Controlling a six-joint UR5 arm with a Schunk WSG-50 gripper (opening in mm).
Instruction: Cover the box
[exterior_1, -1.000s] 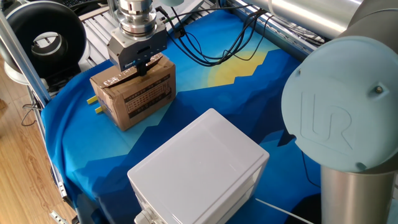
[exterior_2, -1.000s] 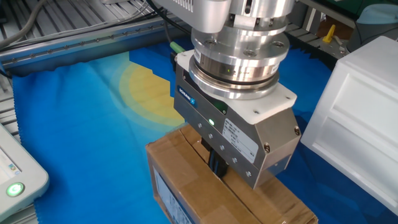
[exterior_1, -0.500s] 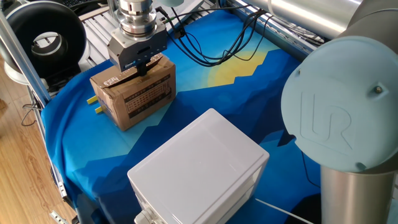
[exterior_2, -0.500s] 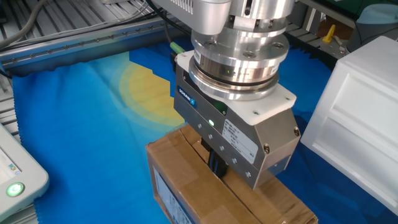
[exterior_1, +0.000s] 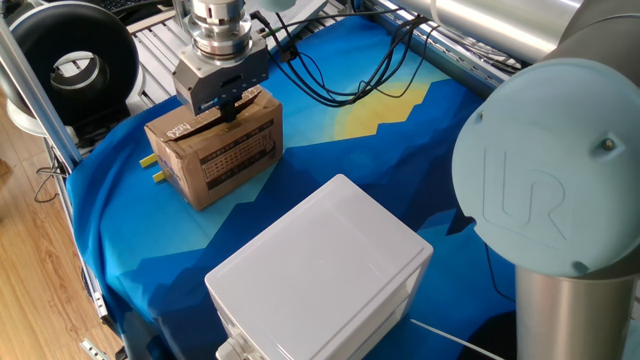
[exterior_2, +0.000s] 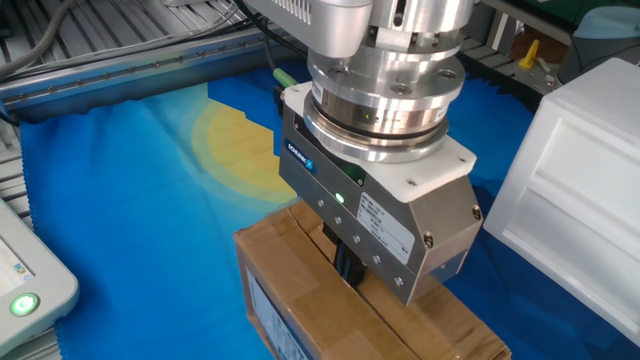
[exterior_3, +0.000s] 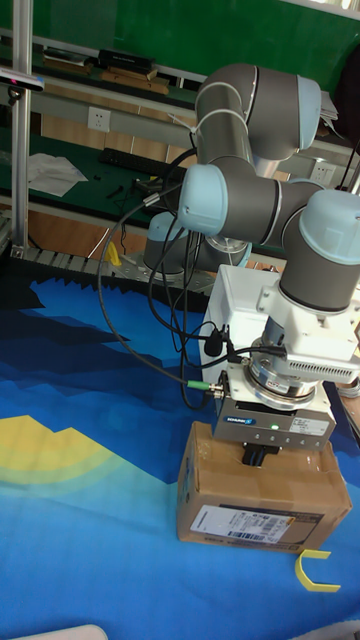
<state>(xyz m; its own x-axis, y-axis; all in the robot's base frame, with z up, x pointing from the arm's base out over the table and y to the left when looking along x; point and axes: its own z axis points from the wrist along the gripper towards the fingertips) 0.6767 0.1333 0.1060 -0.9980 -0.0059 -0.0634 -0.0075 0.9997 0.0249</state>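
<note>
One fixed view, left to right: a black ring-shaped device (exterior_1: 78, 62) sits off the table's left edge. Next, the box (exterior_1: 215, 150), brown cardboard w/ black print on its side, stands on the blue cloth (exterior_1: 330, 150) at the table's far left. The gripper (exterior_1: 225, 107) points straight down, its dark fingers pressed together and touching the box top near the centre seam. Nothing is clamped between them. A small yellow piece (exterior_1: 152, 166) lies on the cloth just beside the box. The larger white plastic box (exterior_1: 320, 270) stands well apart, nearer the camera. The arm's grey-blue base joint (exterior_1: 545, 170) fills the right.

The other fixed view: the box top looks flat, flaps down, w/ the fingers resting at the seam.

Tall fixed view: same, box top level under the gripper.

Judged step: final press-down of the flaps; cover looks about done. Next move likely calls for a straight vertical lift, w/o snagging a flap edge, then a check that the flaps don't spring up.
</note>
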